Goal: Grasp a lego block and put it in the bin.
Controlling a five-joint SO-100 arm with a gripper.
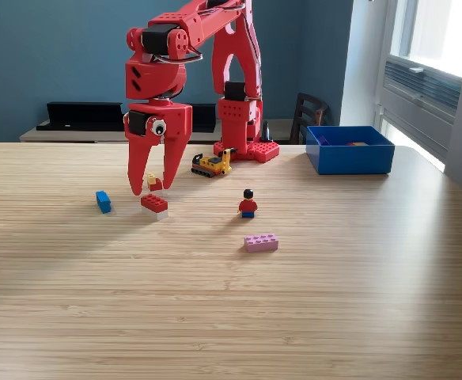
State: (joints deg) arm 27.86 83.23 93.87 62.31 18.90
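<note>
Grasp stage, not complete. The tool (pixel 157 187) hangs with jaws partly open, holding nothing, just above the red block (pixel 154 203) on the counter (pixel 231 317). The bin (pixel 350 150) stands well to the exterior view's right of that block; its contents are unclear. Lift, transfer and release remain.

There is a single exterior view. The camera sits low, a little above the tabletop (pixel 231 317), at its near edge, and looks level across the wood grain toward the far blue wall. It faces the arm's base (pixel 243 146) head-on; the base stands at the far edge, slightly right of centre. Near planks fill the lower half of the view. The bin (pixel 350 154) lies far right, and the tool (pixel 157 178) hangs left of centre at middle depth. The top of the arm is cut off by the upper edge.
</note>
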